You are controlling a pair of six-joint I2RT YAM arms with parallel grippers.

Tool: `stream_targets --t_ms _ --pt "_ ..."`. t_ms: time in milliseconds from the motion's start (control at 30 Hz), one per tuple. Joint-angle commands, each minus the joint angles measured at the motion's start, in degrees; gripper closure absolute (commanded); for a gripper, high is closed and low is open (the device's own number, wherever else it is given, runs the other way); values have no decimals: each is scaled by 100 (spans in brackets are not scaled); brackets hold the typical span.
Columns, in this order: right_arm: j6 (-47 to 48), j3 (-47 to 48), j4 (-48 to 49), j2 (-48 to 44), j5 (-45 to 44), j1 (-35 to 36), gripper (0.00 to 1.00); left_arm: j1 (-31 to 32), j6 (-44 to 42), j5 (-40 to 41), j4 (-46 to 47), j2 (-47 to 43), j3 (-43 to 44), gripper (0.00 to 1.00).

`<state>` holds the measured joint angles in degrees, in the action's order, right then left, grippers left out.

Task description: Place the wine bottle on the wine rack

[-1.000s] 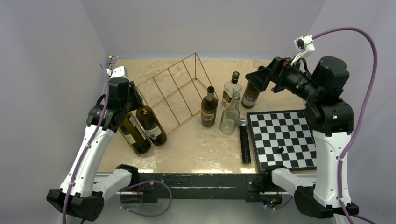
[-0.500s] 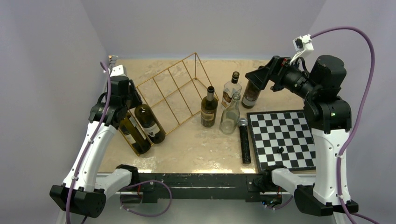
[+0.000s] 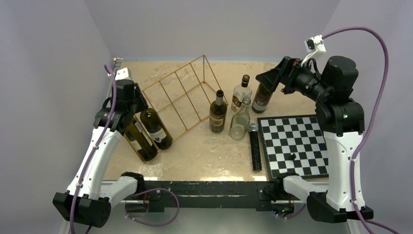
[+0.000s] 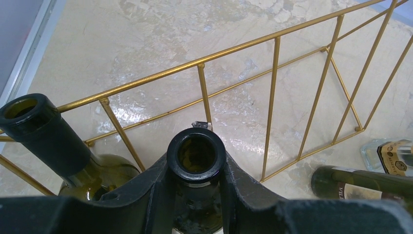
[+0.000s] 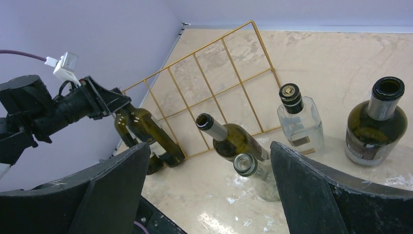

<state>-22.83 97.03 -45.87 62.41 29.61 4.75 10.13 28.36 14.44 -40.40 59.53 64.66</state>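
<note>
Right gripper (image 3: 266,78) edged left; left gripper (image 4: 196,170) clamps wine bottle (image 4: 197,209) in wine rack (image 3: 175,71).

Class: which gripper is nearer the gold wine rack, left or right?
Left. The left gripper is at the left end of the wine rack, shut on a wine bottle there; the right gripper hangs open, well to its right.
</note>
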Motion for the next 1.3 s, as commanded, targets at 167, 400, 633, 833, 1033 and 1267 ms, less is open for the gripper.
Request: stream_targets --t_ms 167,400,633,833,1033,1267 --pt "-181 211 -6 194 -331 1 1 -79 47 393 713 -11 -383 68" --pt "-275 299 -83 305 -431 4 1 -171 -80 371 943 330 -293 64" --pt "-377 649 -442 558 -526 0 2 -290 -104 430 695 703 -25 54" --pt "-441 539 -347 552 -517 6 2 -301 88 348 620 605 -151 35" --pt "-446 586 -375 610 -477 6 2 -301 -97 142 396 379 292 19" --pt "-418 658 -363 670 -328 2 2 -301 -193 -785 33 318 1087 6"
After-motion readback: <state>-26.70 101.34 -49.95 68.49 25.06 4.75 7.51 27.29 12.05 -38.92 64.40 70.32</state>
